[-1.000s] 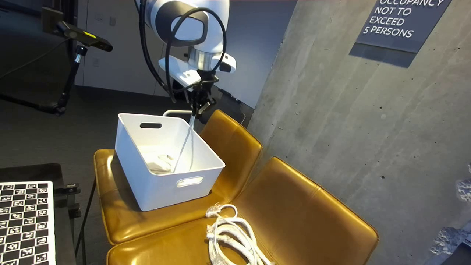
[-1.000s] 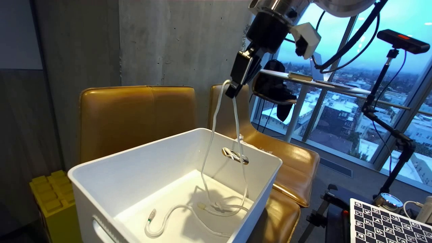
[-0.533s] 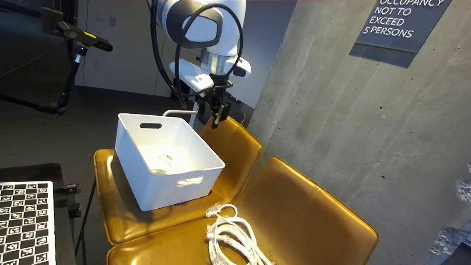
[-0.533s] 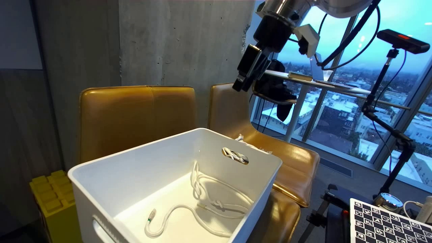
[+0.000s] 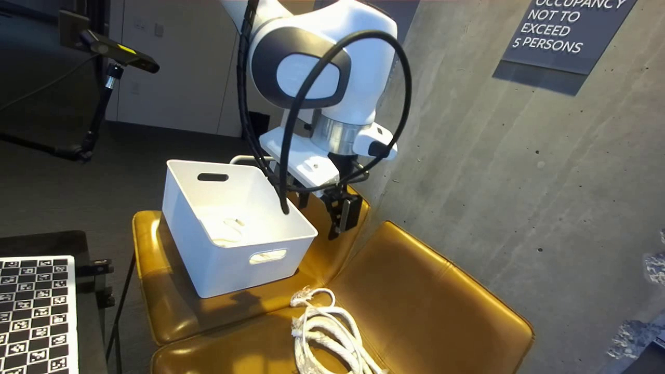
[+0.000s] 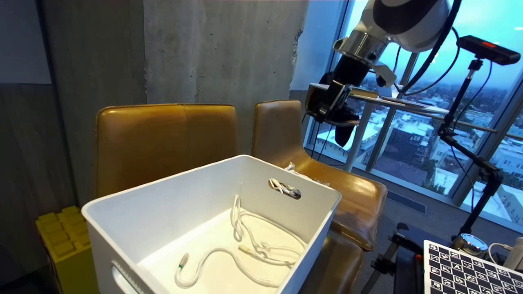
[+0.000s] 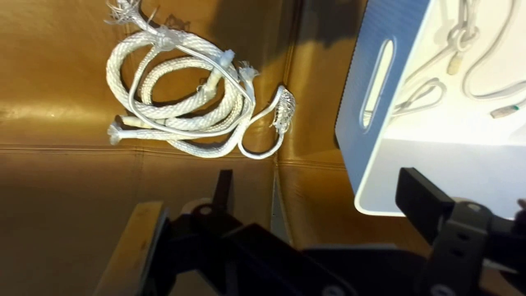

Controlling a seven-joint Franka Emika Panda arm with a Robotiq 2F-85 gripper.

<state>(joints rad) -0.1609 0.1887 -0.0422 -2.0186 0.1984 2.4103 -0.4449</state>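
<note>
Hanging over two brown chairs, the tool is showing its fingers wide apart and gripping nothing; the pile of white rope is lying in loops on one seat, not touching the tool; the white bin is sitting on the next chair, and thin white cords are resting on its floor; I am thinking that the step now is getting the tool well placed near the pile, and small, slow moves are looking best. One finger is showing close to the bin's corner in the wrist view, so leaving room there is seeming wise; the loops are crossing each other, so picking one strand is looking safer than pinching many; the thin loop at the pile's edge is looking easy to reach; putting one finger on each side of it, low but not poking the soft seat, is sounding good; the frayed end is looking fuzzy and weak, so gripping away from it is seeming better.
</note>
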